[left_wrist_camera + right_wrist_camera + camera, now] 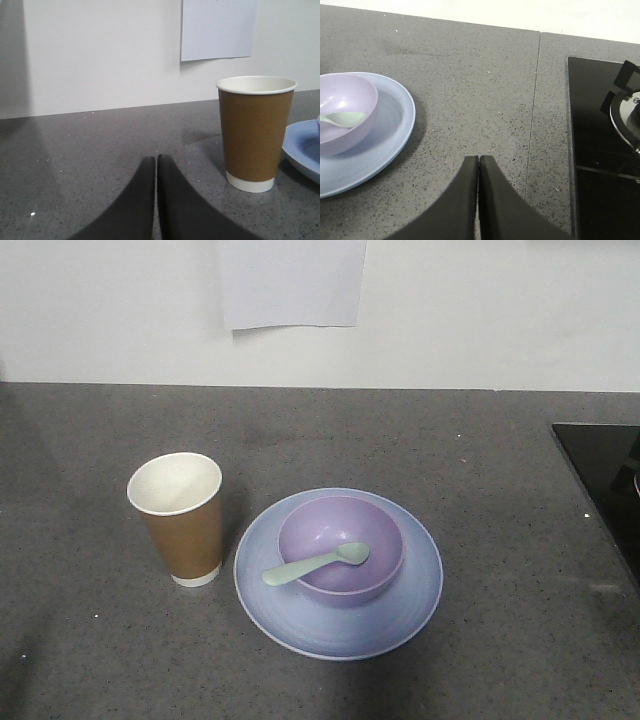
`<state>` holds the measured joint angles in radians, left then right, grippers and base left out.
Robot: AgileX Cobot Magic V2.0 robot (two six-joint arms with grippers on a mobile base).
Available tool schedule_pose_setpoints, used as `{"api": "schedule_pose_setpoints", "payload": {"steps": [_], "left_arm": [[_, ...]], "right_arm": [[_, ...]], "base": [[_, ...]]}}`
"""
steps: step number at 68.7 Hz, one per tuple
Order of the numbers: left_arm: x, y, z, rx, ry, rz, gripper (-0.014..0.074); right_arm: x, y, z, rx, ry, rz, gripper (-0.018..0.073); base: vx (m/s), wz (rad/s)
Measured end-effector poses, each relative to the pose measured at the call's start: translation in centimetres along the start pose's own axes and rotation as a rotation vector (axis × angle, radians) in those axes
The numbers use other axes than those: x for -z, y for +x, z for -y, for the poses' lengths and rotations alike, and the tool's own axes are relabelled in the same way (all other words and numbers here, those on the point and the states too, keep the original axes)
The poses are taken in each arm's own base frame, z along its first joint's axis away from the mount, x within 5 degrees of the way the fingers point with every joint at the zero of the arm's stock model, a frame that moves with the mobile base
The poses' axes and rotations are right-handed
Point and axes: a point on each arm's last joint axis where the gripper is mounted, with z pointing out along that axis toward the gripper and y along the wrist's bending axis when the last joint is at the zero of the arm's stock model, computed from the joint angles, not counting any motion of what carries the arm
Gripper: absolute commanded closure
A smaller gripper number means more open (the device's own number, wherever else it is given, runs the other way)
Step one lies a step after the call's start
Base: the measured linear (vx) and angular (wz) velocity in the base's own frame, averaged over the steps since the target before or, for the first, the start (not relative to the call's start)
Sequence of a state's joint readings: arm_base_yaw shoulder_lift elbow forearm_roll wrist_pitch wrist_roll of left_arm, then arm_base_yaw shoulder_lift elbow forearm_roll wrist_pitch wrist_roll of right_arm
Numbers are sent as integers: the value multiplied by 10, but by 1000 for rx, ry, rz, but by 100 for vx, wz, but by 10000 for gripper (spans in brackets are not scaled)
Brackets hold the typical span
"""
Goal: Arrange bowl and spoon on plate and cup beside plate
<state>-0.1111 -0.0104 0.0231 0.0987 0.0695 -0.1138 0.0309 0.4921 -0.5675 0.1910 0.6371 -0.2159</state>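
The lavender bowl (340,545) sits on the pale blue plate (420,590) in the middle of the counter. A mint-green spoon (315,565) lies in the bowl, its handle over the bowl's left rim. The brown paper cup (180,518) stands upright just left of the plate. Neither gripper shows in the front view. My left gripper (156,159) is shut and empty, low over the counter, left of the cup (255,132). My right gripper (478,159) is shut and empty, right of the plate (395,130) and bowl (345,117).
A black glass hob (602,150) with a burner (627,115) lies to the right of my right gripper, and its corner (605,475) shows at the counter's right edge. A white wall with a sheet of paper (290,280) backs the grey counter.
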Motion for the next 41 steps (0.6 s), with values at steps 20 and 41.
{"api": "schedule_pose_setpoints", "payload": {"steps": [20, 41], "left_arm": [[0, 0, 0, 0, 0, 0, 604], [0, 0, 0, 0, 0, 0, 604]], "right_arm": [[0, 0, 0, 0, 0, 0, 570], [0, 0, 0, 2, -2, -1, 570]], "base": [[0, 0], [0, 0]]}}
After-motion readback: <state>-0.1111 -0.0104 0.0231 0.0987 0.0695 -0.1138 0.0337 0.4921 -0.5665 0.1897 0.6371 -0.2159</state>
